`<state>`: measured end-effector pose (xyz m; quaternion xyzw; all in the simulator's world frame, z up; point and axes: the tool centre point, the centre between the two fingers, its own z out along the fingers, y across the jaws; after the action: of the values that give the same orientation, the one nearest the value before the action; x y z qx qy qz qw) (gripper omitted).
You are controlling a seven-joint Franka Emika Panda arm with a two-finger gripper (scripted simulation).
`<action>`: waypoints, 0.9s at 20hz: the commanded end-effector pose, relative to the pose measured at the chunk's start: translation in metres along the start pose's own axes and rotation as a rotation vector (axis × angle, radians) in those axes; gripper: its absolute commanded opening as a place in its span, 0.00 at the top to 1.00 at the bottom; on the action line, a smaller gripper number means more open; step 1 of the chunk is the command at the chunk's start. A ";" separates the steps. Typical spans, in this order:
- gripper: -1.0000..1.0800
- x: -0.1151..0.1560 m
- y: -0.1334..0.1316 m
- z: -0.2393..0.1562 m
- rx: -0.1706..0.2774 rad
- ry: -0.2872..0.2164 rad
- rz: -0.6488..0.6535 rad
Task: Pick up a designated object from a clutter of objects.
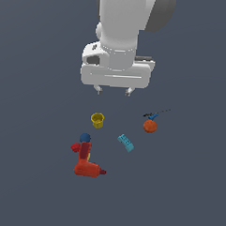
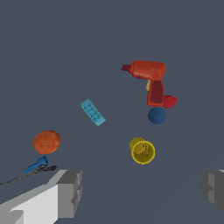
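**Open fingers high above a slender blue tool**

Dark grey floor runs bare under everything. From the gripper [image 1: 114,91] outward: its fingers [image 2: 65,190] stand wide apart, holding nothing, well above the clutter. In the exterior view the designated blue tool [image 1: 153,116] lies at about four o'clock from the fingertips, just beside the orange ball [image 1: 150,126]. It looks light, stiff and thin; the blue body offers the better hold, since the black rod could slip. Both views separate body [image 2: 36,165] from rod. Nearer lies the yellow cup [image 1: 97,119], farther off the cyan brick [image 1: 125,142] and red drill [image 1: 87,165].
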<state>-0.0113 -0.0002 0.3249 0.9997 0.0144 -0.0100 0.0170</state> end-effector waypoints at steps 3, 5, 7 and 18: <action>0.04 0.000 0.000 0.000 -0.002 0.000 -0.003; 0.04 0.001 -0.001 0.001 -0.008 -0.001 -0.011; 0.04 0.002 -0.002 0.001 -0.018 -0.001 -0.025; 0.04 0.003 -0.005 0.005 -0.026 -0.001 -0.026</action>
<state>-0.0082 0.0035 0.3215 0.9991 0.0298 -0.0107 0.0299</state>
